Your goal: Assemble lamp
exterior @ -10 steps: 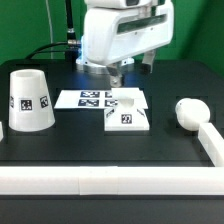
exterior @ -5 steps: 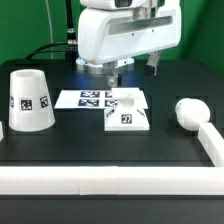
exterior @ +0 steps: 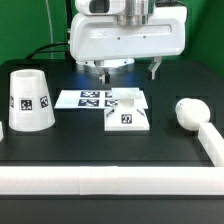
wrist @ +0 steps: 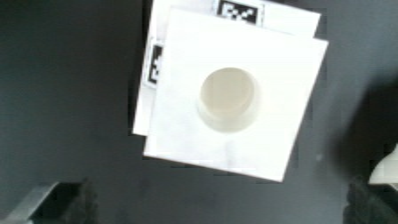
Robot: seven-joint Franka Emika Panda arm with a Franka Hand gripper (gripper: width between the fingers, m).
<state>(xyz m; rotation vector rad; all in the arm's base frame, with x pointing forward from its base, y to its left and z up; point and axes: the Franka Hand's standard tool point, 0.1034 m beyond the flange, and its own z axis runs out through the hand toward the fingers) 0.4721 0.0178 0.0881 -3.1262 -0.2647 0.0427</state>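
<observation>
The lamp's parts lie apart on the black table. The flat square base (exterior: 128,117) with a round socket sits at the middle, just in front of the marker board; the wrist view shows it from above (wrist: 228,100). The tapered shade (exterior: 29,100) stands upright at the exterior view's left. The round-topped bulb post (exterior: 188,112) lies at the exterior view's right, and its edge shows in the wrist view (wrist: 384,166). My gripper (exterior: 128,70) hangs above the base, open and empty, with one fingertip dark in each corner of the wrist view (wrist: 217,205).
The marker board (exterior: 90,98) lies flat behind the base. A white rail (exterior: 100,180) runs along the table's front, with a side rail (exterior: 212,140) at the exterior view's right.
The arm's white hand has turned and looms larger in the exterior view. Both fingers now show spread apart above the base. The lamp parts have not moved.
</observation>
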